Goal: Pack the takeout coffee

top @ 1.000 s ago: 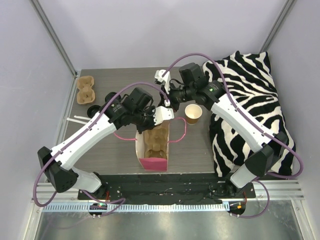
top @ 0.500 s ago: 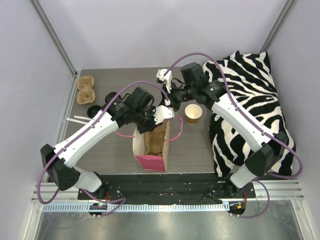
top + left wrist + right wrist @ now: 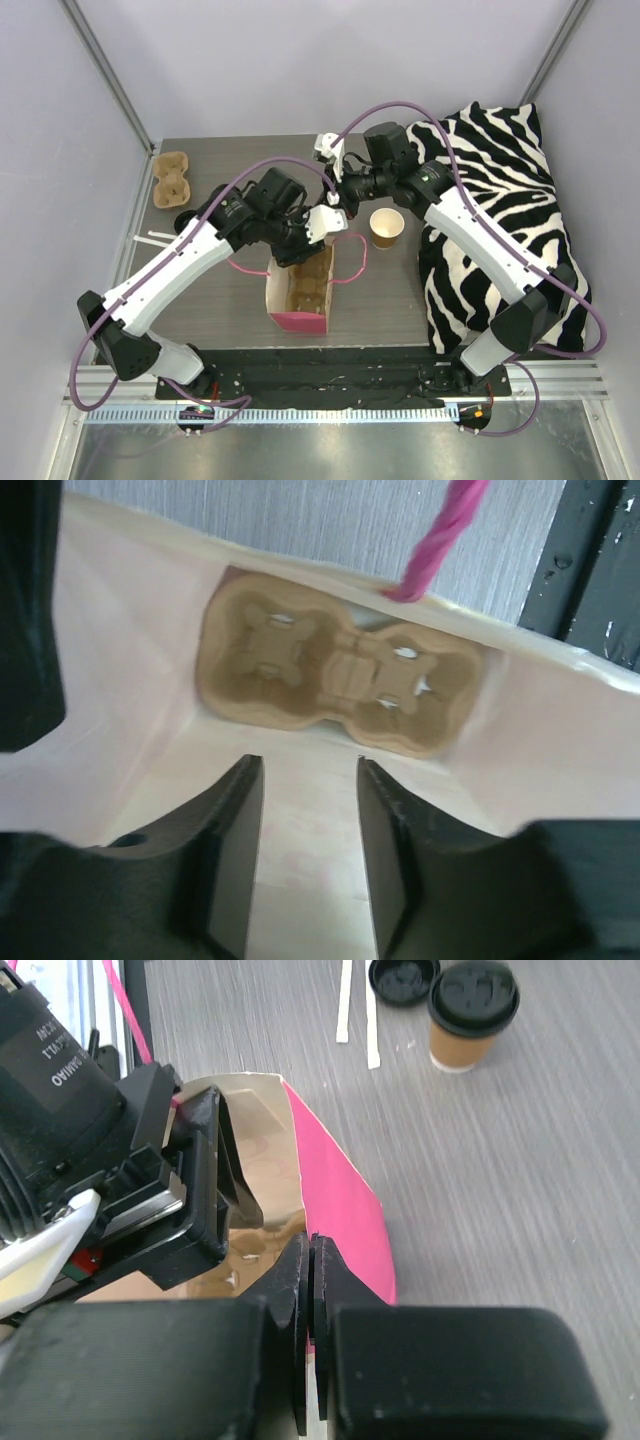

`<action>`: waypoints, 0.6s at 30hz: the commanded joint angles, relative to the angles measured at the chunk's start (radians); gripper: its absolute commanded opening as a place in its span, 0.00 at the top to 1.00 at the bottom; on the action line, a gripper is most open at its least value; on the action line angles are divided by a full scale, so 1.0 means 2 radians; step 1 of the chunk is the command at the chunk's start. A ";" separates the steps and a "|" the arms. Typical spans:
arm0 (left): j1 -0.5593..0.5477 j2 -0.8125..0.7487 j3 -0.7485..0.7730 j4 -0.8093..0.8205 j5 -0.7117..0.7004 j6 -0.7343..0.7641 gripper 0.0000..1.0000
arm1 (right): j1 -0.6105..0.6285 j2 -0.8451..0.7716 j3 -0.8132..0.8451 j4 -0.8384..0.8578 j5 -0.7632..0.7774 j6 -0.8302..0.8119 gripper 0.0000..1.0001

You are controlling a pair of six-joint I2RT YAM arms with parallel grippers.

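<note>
Okay, nearest me: pink bag [image 3: 297, 322] stands open on the bench [image 3: 400, 290], mid-front. My left wrist view looks down inside it. There a brown moulded cup carrier [image 3: 335, 670] lies flat on the bag's bottom, two wells side by side. My left end effector [image 3: 308, 772] hangs over the mouth, fingers apart, nothing between them.

My right end effector [image 3: 311, 1248] is at the bag's far rim, fingers pressed together on the paper edge. The top view hides that pinch under the wrist.

The right wrist view shows a lidded coffee cup [image 3: 472, 1015], a loose black lid [image 3: 403, 978] just beside it and two white sticks [image 3: 343, 1005]. From above, my left arm mostly covers the cup.

The top view adds an open paper cup [image 3: 386, 227] right of the bag and apart from it. It also shows a second carrier [image 3: 171, 180] at the far left and a zebra cushion [image 3: 500, 190] on the right.
</note>
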 commanded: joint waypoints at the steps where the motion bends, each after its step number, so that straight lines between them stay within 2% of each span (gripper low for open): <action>1: -0.007 -0.026 0.069 0.037 0.009 -0.017 0.50 | 0.000 -0.015 -0.005 -0.001 -0.001 -0.009 0.99; 5: -0.008 -0.034 0.094 0.021 0.011 -0.008 0.41 | -0.007 -0.018 -0.006 -0.001 -0.001 -0.005 0.99; 9: -0.008 -0.045 0.107 -0.002 0.032 -0.004 0.36 | -0.016 -0.017 -0.009 -0.001 -0.003 0.003 0.99; 14: -0.008 -0.061 0.103 -0.021 0.061 0.008 0.34 | -0.026 -0.011 -0.010 0.000 -0.005 0.014 0.99; 18: -0.008 -0.065 0.107 -0.043 0.088 0.013 0.37 | -0.038 -0.004 -0.009 0.001 -0.004 0.028 0.99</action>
